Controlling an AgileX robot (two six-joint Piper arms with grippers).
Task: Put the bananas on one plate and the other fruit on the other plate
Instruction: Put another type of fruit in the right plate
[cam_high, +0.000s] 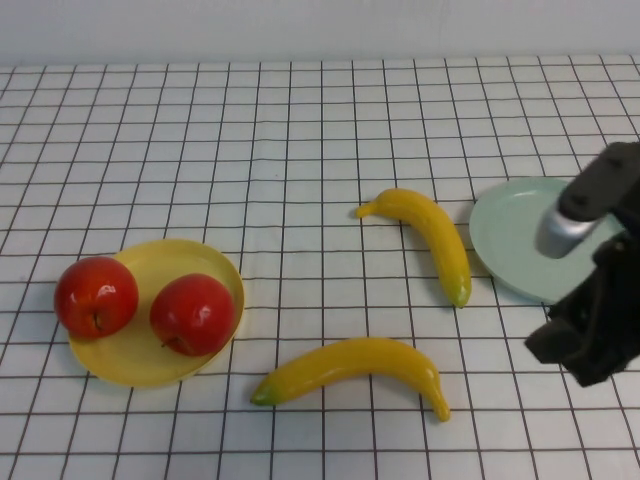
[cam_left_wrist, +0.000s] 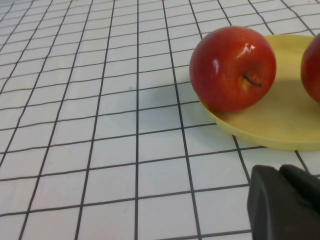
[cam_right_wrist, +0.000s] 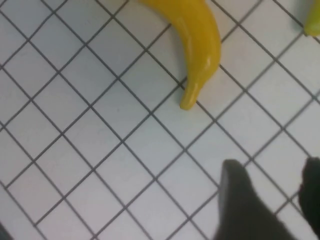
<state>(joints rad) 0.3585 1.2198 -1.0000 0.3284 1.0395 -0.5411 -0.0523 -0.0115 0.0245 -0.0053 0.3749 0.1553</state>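
Already our two apples sit on the yellow plate near the table's left edge; both bananas lie mid-table, the green plate right. Our right gripper hovers empty, fingers apart, beside one; our left gripper rests closed.

Two red apples sit side by side on the yellow plate, one overhanging its outer rim, on a white gridded surface. Two bananas lie on the bare surface between that plate and the pale green plate, one just beside the green rim. The right arm hangs over the green plate's near edge, its claw visible.
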